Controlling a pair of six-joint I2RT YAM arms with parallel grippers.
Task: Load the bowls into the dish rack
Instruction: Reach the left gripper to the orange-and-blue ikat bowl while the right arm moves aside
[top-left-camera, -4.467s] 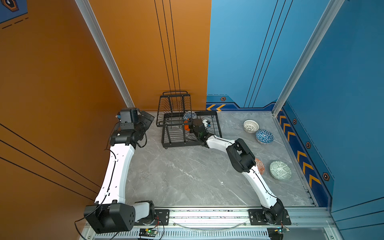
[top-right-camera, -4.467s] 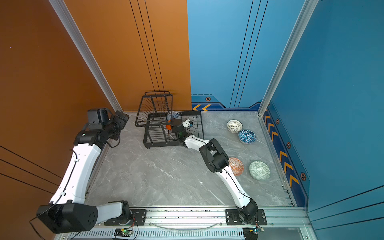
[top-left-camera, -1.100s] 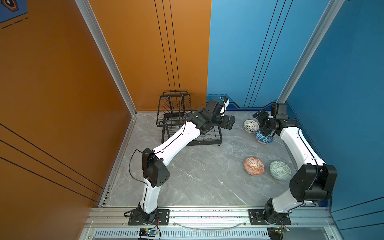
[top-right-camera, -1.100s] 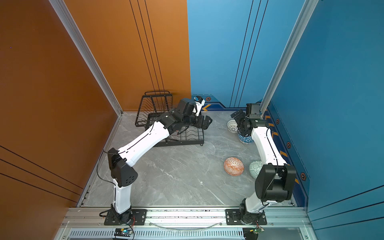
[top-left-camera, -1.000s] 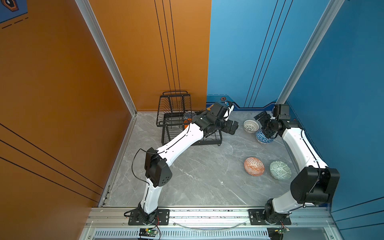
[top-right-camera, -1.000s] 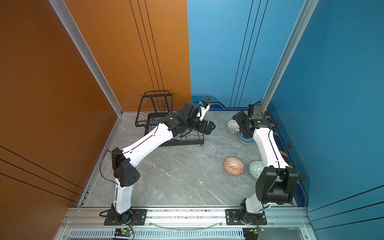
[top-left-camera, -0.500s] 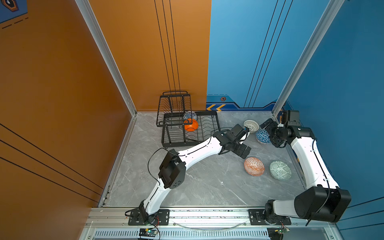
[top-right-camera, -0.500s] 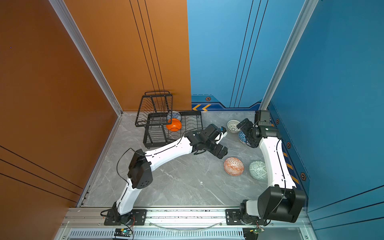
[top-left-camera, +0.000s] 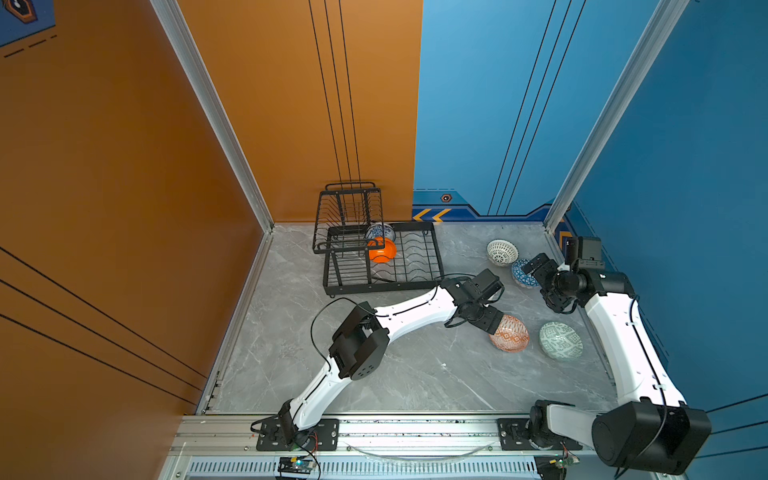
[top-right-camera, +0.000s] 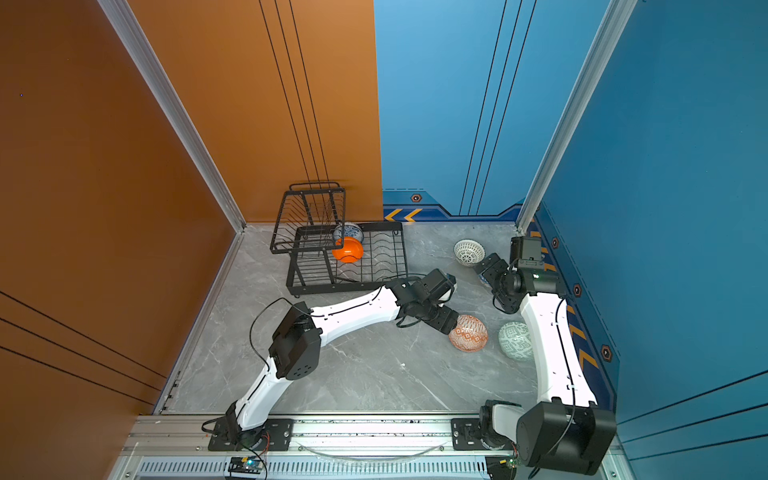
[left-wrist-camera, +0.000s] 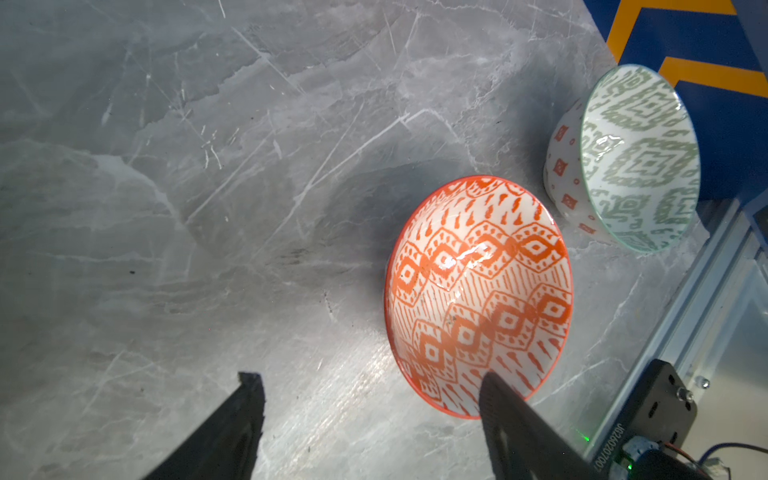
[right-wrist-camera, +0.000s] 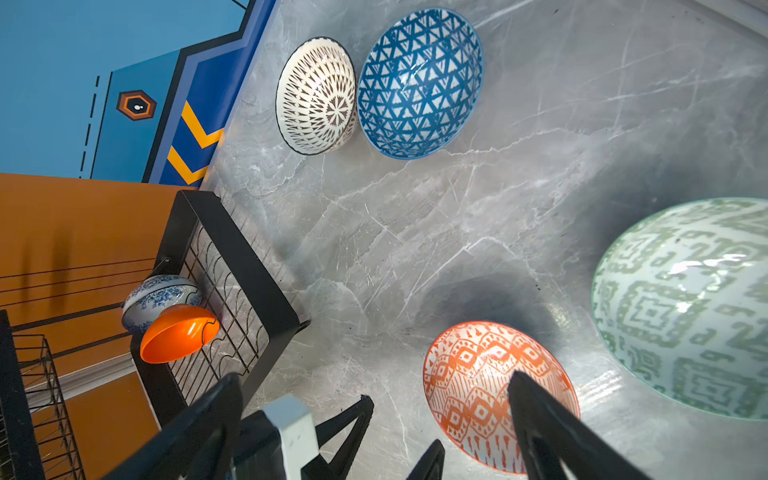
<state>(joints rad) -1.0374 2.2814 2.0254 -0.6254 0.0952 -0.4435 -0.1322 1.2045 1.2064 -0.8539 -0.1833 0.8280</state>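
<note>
Dish rack (top-left-camera: 419, 259): black wire, with a flat slotted lower tray and a smaller raised basket at its left end; it stands at the back of the grey table (top-left-camera: 395, 374).
Floral bowl (top-left-camera: 380, 230): blue and white, on edge in the tray slots beside the basket.
Orange bowl (top-left-camera: 382, 250): plain and glossy, on edge just in front of the floral one, seemingly touching it.
Lattice bowl (top-left-camera: 502, 252): white, upright on the table to the right of the rack.
Triangle bowl (right-wrist-camera: 417, 83): blue, upright, right beside the lattice bowl.
Geometric bowl (top-left-camera: 510, 334): orange and white, upright – nearer the front, well apart from the rack.
Green bowl (top-left-camera: 560, 340): pale and patterned, upright – just beside the geometric bowl.
</note>
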